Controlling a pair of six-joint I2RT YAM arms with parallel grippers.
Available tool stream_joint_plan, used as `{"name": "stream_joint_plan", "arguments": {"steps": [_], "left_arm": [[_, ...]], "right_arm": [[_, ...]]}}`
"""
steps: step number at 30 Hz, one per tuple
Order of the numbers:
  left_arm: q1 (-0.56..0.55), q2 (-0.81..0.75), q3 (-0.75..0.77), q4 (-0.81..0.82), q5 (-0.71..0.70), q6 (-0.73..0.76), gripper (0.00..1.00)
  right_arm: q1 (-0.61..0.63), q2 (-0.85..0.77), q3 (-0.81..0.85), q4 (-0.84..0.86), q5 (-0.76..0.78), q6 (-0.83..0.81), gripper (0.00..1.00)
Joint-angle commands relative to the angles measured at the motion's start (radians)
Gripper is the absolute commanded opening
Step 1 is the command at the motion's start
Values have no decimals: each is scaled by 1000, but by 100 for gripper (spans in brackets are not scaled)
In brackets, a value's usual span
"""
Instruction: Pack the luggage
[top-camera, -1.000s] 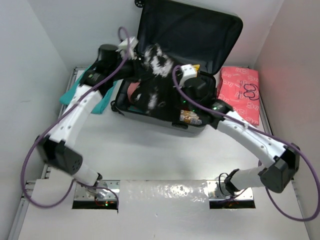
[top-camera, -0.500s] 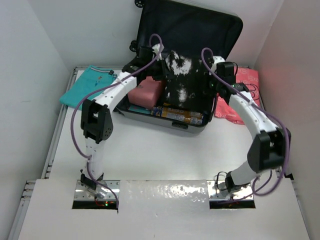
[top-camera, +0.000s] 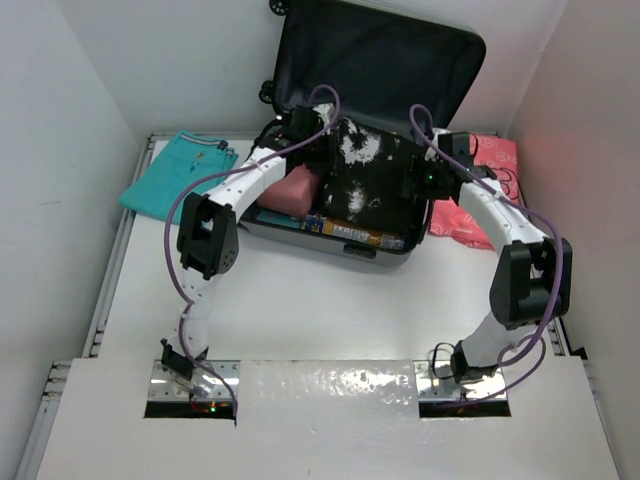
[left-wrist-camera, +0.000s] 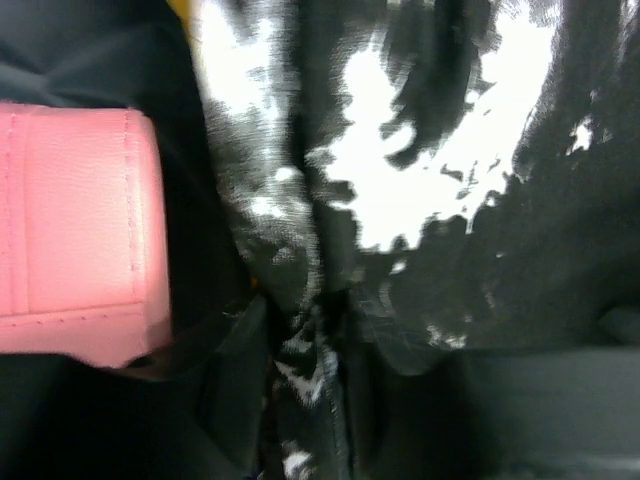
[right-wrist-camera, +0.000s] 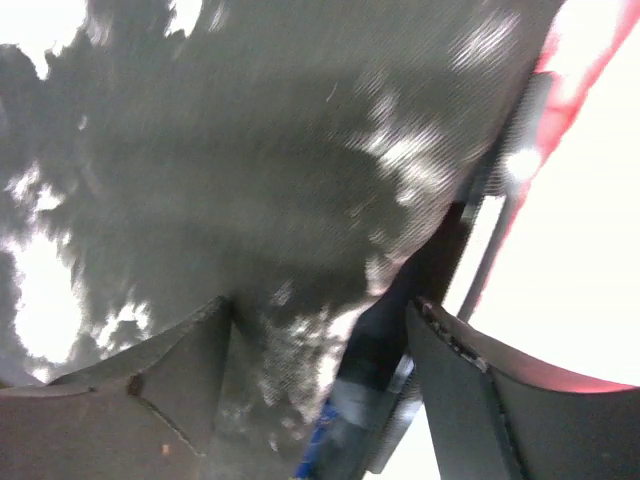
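The luggage (top-camera: 385, 55) lies open at the back of the table, its dark-lined lid standing up. A black-and-white garment (top-camera: 365, 180) is spread over its base, next to a pink pouch (top-camera: 295, 188). My left gripper (top-camera: 312, 150) is at the garment's upper left corner. In the left wrist view its jaws (left-wrist-camera: 310, 400) stand a little open, with a fold of the garment (left-wrist-camera: 420, 170) loose between them and the pink pouch (left-wrist-camera: 70, 230) to the left. My right gripper (top-camera: 412, 185) is open at the garment's right edge. In the right wrist view the gripper (right-wrist-camera: 315, 380) straddles that edge of the garment (right-wrist-camera: 280, 150).
Flat snack packets (top-camera: 365, 235) line the suitcase's near wall. A teal cloth (top-camera: 175, 170) lies left of the suitcase and a pink patterned bag (top-camera: 485, 195) right of it. White walls close in both sides.
The garment has sunk from hanging bunched above the suitcase to lying flat on its base. Both grippers have come lower with it, and both have opened.
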Motion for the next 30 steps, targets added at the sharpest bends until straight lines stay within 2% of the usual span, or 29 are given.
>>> {"name": "stream_joint_plan", "arguments": {"steps": [1,2,6,8,9,11,12,15,19,22,26,30], "left_arm": [[25,-80,18,2,-123,79,34],[25,-92,17,9,-115,77,40],[25,-163,4,49,-43,62,47],[25,-203,-28,124,9,57,49],[24,-206,-25,143,29,49,49],[23,-185,47,140,49,45,50],[25,-177,75,119,57,43,50],[28,-178,128,102,33,45,50],[56,-208,128,65,-26,63,50],[114,-224,122,36,-18,45,50],[206,-273,67,19,-29,48,50],[281,-312,23,-7,-67,92,50]], "right_arm": [[-26,-3,147,-106,86,-90,71],[-26,-9,170,-123,102,-107,75],[-12,-23,351,-245,81,-147,84],[40,-20,451,-247,76,-142,84],[60,-25,457,-229,85,-141,81],[97,-28,420,-189,87,-100,66],[97,-25,370,-150,71,-73,41],[97,-5,270,-59,61,17,9],[95,88,261,30,28,86,0],[97,211,343,40,-10,99,0],[100,343,471,-37,-45,79,0],[117,366,529,-30,-41,48,0]]}}
